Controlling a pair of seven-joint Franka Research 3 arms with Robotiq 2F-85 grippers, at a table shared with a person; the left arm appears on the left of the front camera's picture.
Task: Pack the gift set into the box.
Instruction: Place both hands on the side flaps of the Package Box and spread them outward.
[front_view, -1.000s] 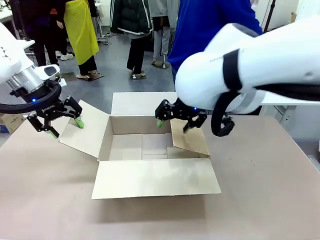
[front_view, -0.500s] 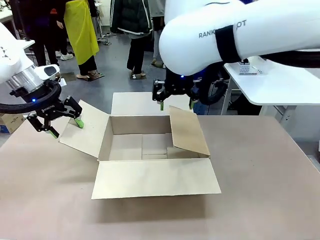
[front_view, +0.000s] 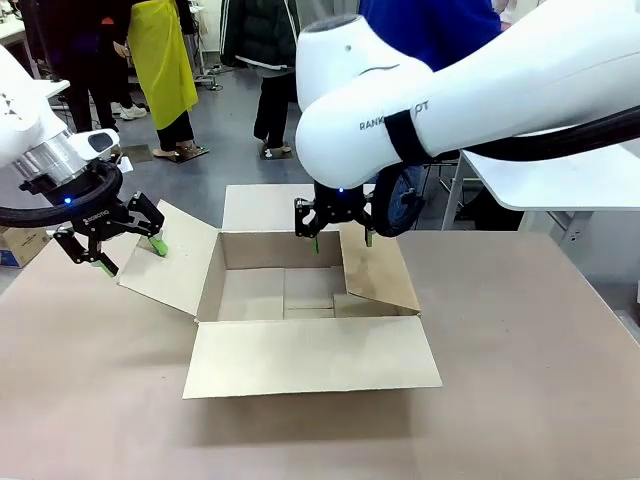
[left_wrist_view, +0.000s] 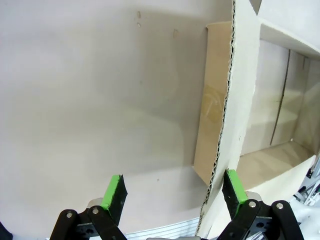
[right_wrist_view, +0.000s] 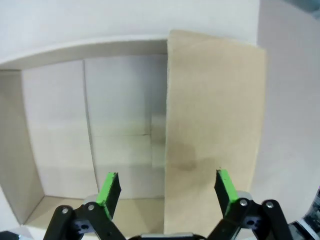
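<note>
While spread, left claw (front_view: 132, 255) astride flap (front_view: 172, 262)

The front camera sits raised on the robot's side of the surface (front_view: 520, 380). It faces across the box (front_view: 310, 355) toward people standing beyond it, and the whole box lies mid-frame at a middling distance. The camera on the left hand (left_wrist_view: 174, 190) is close to the box's left flap (left_wrist_view: 227, 100). It looks along the flap's corrugated edge, with bare surface to one side and the box's inside to the other. The camera on the right hand (right_wrist_view: 166, 186) hangs near above the box's far side and looks down into it beside the right flap (right_wrist_view: 215, 110). All three views share the box's inner floor.
</note>
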